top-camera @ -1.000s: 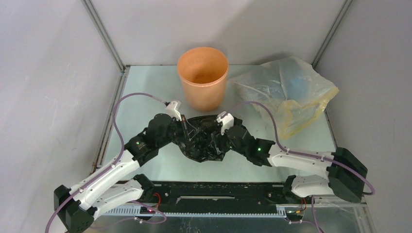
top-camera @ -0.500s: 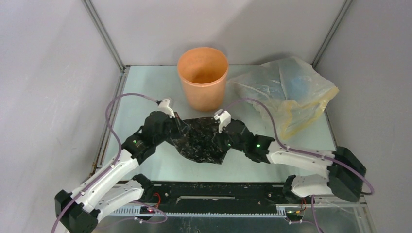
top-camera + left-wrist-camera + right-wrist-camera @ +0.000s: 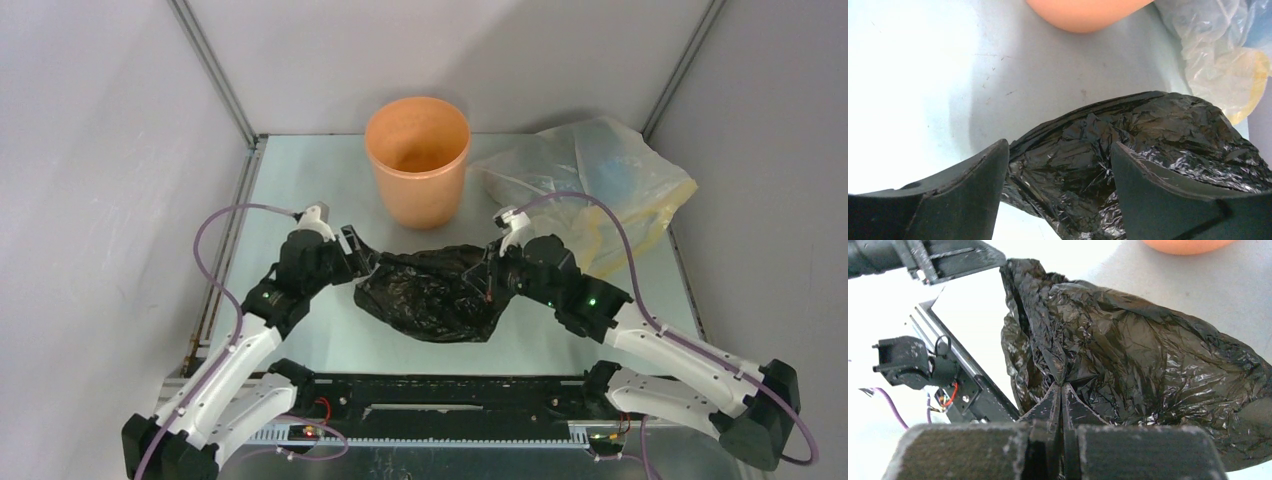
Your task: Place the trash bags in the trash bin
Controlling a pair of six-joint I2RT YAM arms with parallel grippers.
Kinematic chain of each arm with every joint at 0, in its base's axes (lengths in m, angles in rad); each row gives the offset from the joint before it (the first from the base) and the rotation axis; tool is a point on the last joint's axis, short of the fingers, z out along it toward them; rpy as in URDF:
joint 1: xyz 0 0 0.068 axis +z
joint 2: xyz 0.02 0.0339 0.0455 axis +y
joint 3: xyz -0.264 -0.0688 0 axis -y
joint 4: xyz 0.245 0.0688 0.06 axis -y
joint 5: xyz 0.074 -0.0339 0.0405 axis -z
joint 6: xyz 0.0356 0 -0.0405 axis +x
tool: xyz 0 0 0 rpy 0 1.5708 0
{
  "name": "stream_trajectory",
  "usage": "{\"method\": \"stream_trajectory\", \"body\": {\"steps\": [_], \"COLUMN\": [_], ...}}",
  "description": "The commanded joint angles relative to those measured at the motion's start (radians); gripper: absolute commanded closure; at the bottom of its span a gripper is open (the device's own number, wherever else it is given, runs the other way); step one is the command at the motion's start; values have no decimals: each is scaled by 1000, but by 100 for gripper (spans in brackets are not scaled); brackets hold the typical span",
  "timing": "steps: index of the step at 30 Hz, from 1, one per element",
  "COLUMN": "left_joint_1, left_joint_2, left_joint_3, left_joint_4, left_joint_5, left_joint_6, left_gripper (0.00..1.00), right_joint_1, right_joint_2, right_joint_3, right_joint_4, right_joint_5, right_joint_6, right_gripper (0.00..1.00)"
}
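The trash bag (image 3: 435,292) is thin black plastic — glossy, heavily crinkled, with small white highlights along its creases. The trash bin (image 3: 417,160) is orange plastic with smooth walls and a dull, satin look. The larger bag (image 3: 590,190) is translucent yellowish film, softly wrinkled. The tabletop (image 3: 300,190) is pale, smooth and matt, marked by a few fine scratches. The jaws of the left gripper (image 3: 1059,145) and the right gripper (image 3: 1061,387) are matt black — faintly grainy.
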Motion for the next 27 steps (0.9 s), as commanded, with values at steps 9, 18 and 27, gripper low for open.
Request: {"method": "stream_trajectory", "body": {"steps": [9, 18, 27], "left_joint_1": [-72, -313, -516], "left_joint_2": [-271, -189, -140], "left_joint_3": [-8, -33, -151], "left_joint_4": [-44, 106, 417], "left_joint_5": [63, 97, -134], "left_joint_6": [-11, -172, -421], "left_gripper": [13, 38, 55], "right_joint_1": [-49, -47, -35], "right_joint_2": [-40, -24, -7], "right_joint_3": [-1, 0, 0], "right_joint_4": [-29, 0, -3], "right_joint_5": [10, -13, -16], "right_joint_6": [104, 111, 113], "right_gripper": [100, 100, 100]}}
